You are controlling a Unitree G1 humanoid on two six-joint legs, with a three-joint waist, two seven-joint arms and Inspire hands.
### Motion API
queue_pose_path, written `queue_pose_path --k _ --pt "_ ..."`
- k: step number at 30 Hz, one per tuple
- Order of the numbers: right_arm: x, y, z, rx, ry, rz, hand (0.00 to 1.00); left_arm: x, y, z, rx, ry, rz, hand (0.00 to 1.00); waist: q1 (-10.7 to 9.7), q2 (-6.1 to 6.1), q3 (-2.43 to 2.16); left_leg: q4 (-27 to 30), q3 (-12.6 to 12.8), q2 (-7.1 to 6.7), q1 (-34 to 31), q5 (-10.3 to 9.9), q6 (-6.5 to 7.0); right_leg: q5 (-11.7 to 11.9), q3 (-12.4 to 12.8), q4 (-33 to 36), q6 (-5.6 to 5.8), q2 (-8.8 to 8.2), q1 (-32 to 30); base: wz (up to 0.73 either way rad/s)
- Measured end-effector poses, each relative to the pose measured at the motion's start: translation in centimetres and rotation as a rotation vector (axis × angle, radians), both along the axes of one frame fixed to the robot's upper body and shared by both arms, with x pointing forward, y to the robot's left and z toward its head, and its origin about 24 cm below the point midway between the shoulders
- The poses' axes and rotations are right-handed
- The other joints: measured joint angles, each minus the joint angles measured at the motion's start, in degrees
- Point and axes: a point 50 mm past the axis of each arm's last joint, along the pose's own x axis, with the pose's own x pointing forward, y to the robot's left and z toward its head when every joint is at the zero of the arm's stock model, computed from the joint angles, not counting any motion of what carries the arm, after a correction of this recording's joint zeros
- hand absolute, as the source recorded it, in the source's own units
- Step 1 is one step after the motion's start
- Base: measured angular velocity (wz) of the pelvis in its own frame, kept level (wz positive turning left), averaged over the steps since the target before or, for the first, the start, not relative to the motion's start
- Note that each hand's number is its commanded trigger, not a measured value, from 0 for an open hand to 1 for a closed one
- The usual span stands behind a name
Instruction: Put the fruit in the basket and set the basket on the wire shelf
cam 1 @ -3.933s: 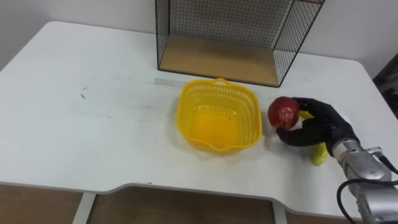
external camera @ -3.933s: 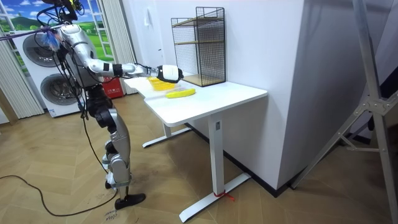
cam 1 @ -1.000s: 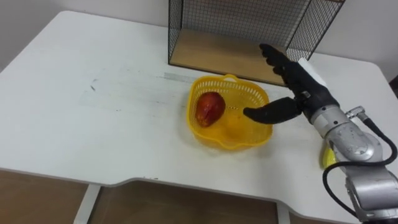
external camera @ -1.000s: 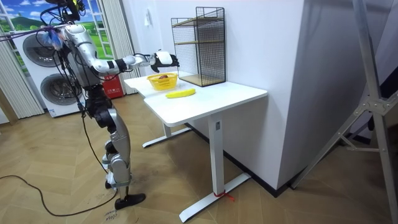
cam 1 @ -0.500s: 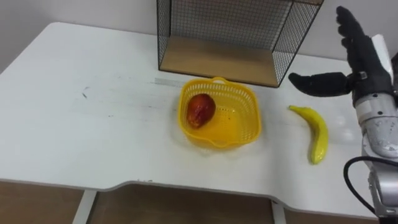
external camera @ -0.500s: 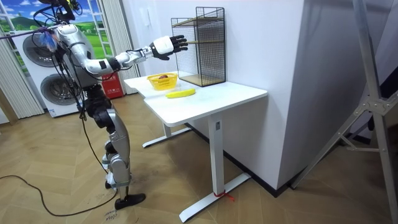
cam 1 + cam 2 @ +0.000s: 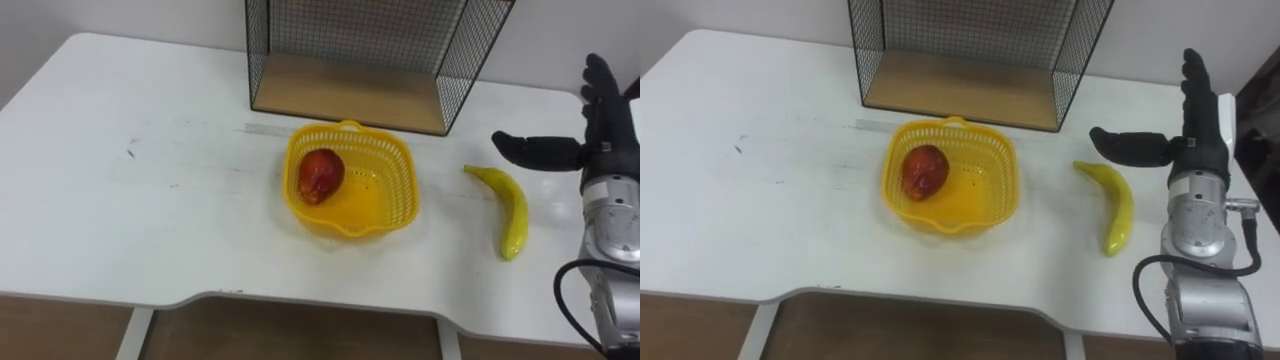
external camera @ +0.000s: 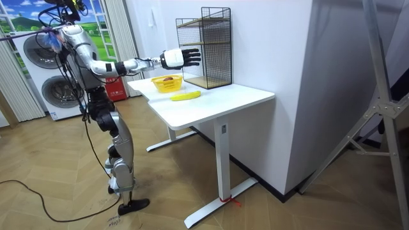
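A yellow plastic basket [image 7: 352,180] [image 7: 952,177] sits mid-table with a red fruit [image 7: 320,176] [image 7: 923,171] lying in its left half. A yellow banana [image 7: 510,208] [image 7: 1114,204] lies on the white table [image 7: 150,200] to the basket's right. My right hand [image 7: 585,140] [image 7: 1185,135] hovers open in the air just right of and above the banana, fingers straight, thumb pointing left, holding nothing. In the room view the right hand [image 8: 176,59] is stretched out over the table. The black wire shelf [image 7: 370,60] [image 7: 975,50] with a wooden floor stands behind the basket.
The table's near edge [image 7: 300,300] runs across the bottom of the eye views, with a shallow cut-out. In the room view, washing machines [image 8: 45,76] stand behind me and a white wall panel [image 8: 339,89] rises on the room view's right.
My right hand has come down from higher up to hover beside the banana. The basket, red fruit and banana have stayed put.
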Motion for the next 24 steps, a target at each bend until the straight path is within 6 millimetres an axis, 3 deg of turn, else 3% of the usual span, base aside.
queue_pose_path --k 6,14,17,22,24 --pt "0.6 -0.4 -0.8 0.045 0.045 -0.022 0.0 0.1 0.1 0.1 -0.002 -0.002 0.007 0.0 0.1 -0.31 0.07 0.0 -0.2 0.0 0.0 0.0 0.0 0.0 -0.1 0.0 0.0 -0.02 0.1 0.0" --pt "0.9 -0.6 -1.9 0.117 0.106 -0.015 0.0 -0.4 0.0 0.0 -0.02 0.026 0.014 0.0 0.3 0.33 -0.28 0.1 -0.3 0.0 0.3 0.0 0.0 0.0 -0.4 0.0 0.0 -0.05 0.4 0.0" --pt "1.1 -0.5 -2.1 0.127 0.119 0.0 0.0 -0.9 0.0 0.0 -0.029 0.039 0.019 0.0 0.4 0.45 -0.19 0.1 -0.3 0.0 0.5 0.0 -0.01 0.0 -0.4 0.0 -0.01 -0.06 0.7 0.0" --pt "2.1 -0.7 -2.6 0.158 0.179 0.023 0.0 -1.3 0.2 0.1 -0.043 0.053 0.04 0.0 0.0 -0.22 0.05 0.2 -0.4 -0.07 0.6 0.1 0.01 -0.1 -0.6 0.0 0.0 -0.17 0.9 0.0" --pt "2.2 -0.9 -3.0 0.168 0.21 0.03 0.0 -1.4 0.2 0.1 -0.048 0.059 0.043 0.0 0.0 -0.59 -0.11 0.2 -0.5 -0.07 0.6 0.1 0.01 -0.1 -0.8 -0.2 0.0 -0.15 1.0 0.04"
